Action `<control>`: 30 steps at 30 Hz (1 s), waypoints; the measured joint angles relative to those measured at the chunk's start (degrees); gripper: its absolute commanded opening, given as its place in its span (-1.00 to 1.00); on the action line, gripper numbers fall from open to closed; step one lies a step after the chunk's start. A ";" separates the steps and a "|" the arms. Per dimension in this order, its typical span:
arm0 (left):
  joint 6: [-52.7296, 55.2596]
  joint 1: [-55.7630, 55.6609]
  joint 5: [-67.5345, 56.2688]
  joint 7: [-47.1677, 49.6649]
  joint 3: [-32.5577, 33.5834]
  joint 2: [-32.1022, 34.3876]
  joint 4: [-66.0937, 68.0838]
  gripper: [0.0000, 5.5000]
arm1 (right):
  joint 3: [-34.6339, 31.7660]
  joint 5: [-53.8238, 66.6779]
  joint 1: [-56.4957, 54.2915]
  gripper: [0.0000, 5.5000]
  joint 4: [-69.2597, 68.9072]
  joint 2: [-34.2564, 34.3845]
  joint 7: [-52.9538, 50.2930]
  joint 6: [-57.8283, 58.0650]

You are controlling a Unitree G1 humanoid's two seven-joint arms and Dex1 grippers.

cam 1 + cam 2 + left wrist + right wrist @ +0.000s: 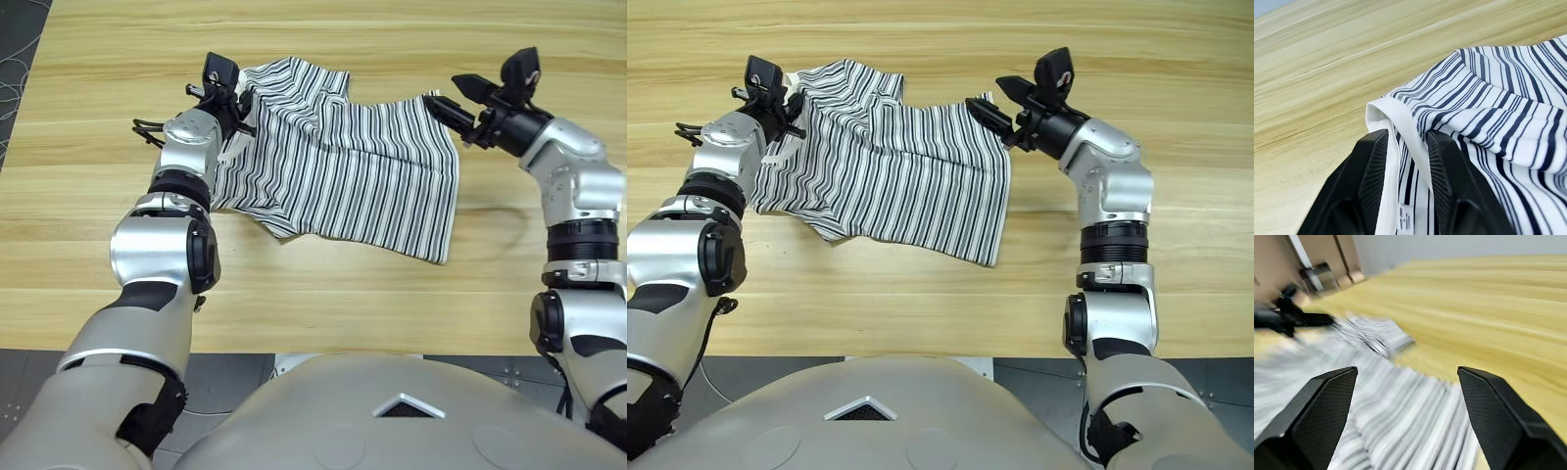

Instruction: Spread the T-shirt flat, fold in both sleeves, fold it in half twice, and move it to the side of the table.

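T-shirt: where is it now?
In the eye views the T-shirt lies crumpled on the table, left edge pinched in the left gripper, the open right gripper at its right corner.

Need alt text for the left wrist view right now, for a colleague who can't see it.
The left end effector pinches a white-trimmed edge of the striped T-shirt between its two black fingers. The cloth bunches up beyond them, and the bare wooden table stretches behind.
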 measured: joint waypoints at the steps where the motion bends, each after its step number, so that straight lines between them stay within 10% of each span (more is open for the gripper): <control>1: -0.14 0.01 0.01 0.00 0.01 -0.02 0.02 -0.47 | 1.98 -2.36 -0.70 0.37 2.55 0.82 -1.06 -0.99; 12: -1.18 -0.02 0.08 -0.30 -0.19 -0.97 -0.09 -0.47 | 1.34 -10.57 -17.83 0.37 40.28 13.37 -20.66 -13.06; 30: -3.10 -0.01 0.14 -0.18 -0.88 -1.89 -0.46 -0.47 | -13.69 -8.30 -18.26 0.37 47.00 0.74 -39.95 -11.96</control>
